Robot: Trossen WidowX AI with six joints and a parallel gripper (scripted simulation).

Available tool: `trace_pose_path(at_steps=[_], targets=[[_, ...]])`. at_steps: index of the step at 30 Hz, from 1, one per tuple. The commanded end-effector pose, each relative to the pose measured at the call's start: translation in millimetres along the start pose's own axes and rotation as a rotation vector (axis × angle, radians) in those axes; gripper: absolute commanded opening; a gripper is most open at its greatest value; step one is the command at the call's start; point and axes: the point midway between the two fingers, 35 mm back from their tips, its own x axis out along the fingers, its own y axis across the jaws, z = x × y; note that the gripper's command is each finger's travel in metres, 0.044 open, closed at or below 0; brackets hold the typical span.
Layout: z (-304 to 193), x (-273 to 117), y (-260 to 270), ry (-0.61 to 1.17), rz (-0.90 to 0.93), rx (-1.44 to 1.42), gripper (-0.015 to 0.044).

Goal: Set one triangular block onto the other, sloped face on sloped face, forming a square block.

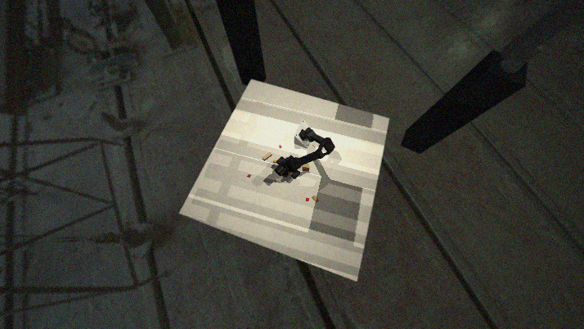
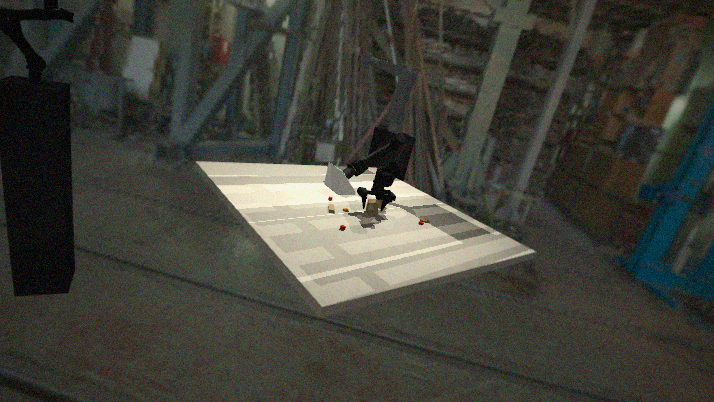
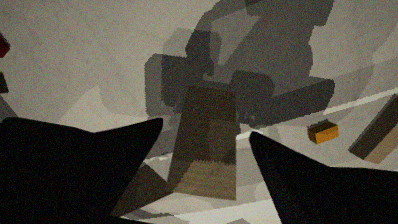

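Note:
One triangular block point(image 2: 372, 206) point(image 3: 210, 125) stands on the table point(image 1: 262, 213) point(image 2: 280, 235), brown in shade, with its near part lighter in the wrist view. The other triangular block point(image 1: 306, 168) point(image 3: 145, 190) lies close beside it, partly hidden behind the left finger in the wrist view; I cannot make it out in the exterior view. My gripper point(image 1: 288, 172) point(image 2: 373, 208) point(image 3: 206, 128) is open, pointing down, with its fingertips on either side of the first block and nothing gripped. The arm hides the first block in the top view. Contact with it cannot be told.
A long tan block point(image 1: 267, 156) point(image 2: 331, 208) point(image 3: 377, 132) and a small orange block point(image 1: 275, 161) point(image 2: 345, 210) point(image 3: 324, 134) lie nearby. Red pieces lie farther around, one point(image 1: 307, 200) point(image 2: 421, 223) beside a small tan block point(image 1: 315, 199). A grey panel point(image 2: 337, 181) stands near the arm's base.

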Motion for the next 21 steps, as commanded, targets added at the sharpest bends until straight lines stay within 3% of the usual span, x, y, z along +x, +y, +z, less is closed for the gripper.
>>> trace_pose_path(at_steps=[1,6,14,21], targets=[[-4.2,8.5,0.1,0.009,0.005,0.010,0.0440],[-5.2,13.8,0.9,0.010,0.007,0.010,0.0440],[-5.2,13.8,0.9,0.010,0.007,0.010,0.0230],[-5.2,13.8,0.9,0.010,0.007,0.010,0.0183]])
